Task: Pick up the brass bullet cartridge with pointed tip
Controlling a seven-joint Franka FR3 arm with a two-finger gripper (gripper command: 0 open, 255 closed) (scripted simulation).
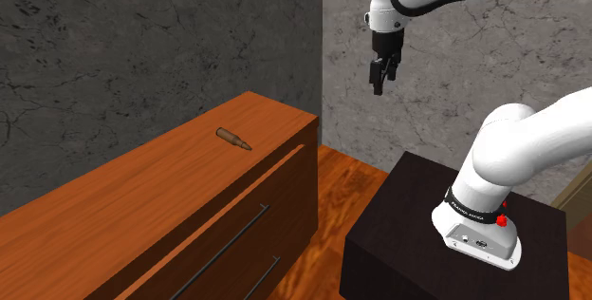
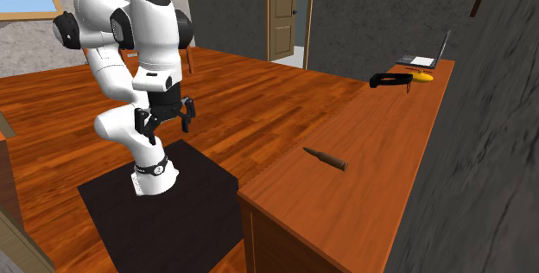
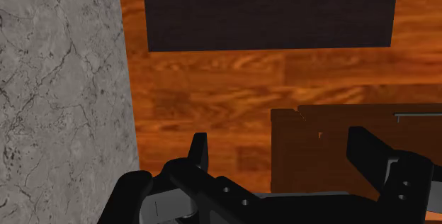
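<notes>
While the gripper (image 1: 379, 84) hangs (jaws spread), the cartridge (image 1: 233, 139) lies well apart.

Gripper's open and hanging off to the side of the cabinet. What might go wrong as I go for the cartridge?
1. The cartridge lies on its side on the smooth cabinet top; one finger touching first may roll it away.
2. It sits low, so the open gripper must descend almost to the wood and may strike it.
3. The grey wall appears close beside the gripper; swinging wide risks contact.
</notes>
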